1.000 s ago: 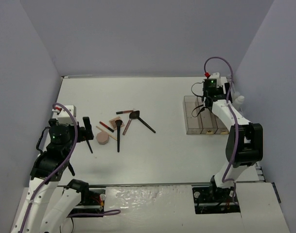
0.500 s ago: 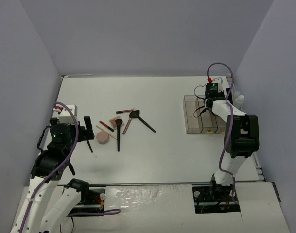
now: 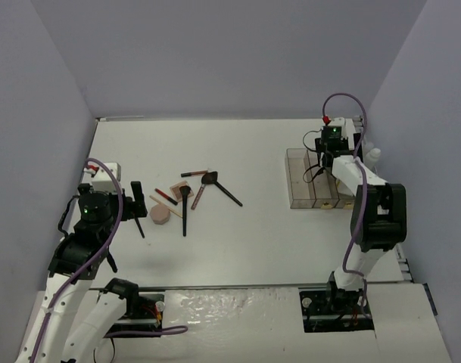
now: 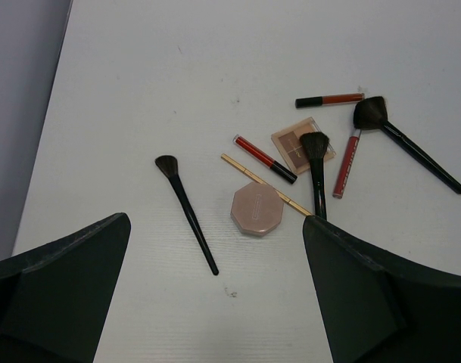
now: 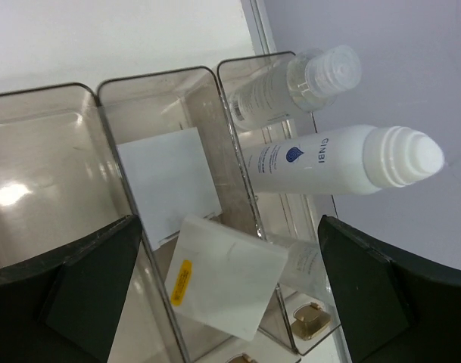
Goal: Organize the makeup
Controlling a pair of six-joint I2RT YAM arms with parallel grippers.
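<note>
Left gripper (image 3: 137, 201) over white table (image 3: 245, 242). Slim black-handled brush (image 3: 139, 225) just nearside of its tips. Pink round compact (image 3: 160, 215) just to its right. Farther right: red pencil (image 3: 166, 197), long black brush (image 3: 185, 212), and black fan brush (image 3: 221, 190) farthest. Right gripper (image 3: 325, 154) above far end of clear plastic organizer (image 3: 298, 189), its jaws hidden by the wrist. White bottle (image 3: 374, 156) just to its right.

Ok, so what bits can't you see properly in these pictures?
Top view: the organizer is half under the right arm; its contents are too small to tell.
Left wrist view: one brush has its handle end behind the right pincer.
Right wrist view: a bottle is mostly hidden behind the white card; gold bits below are too small to name.
</note>
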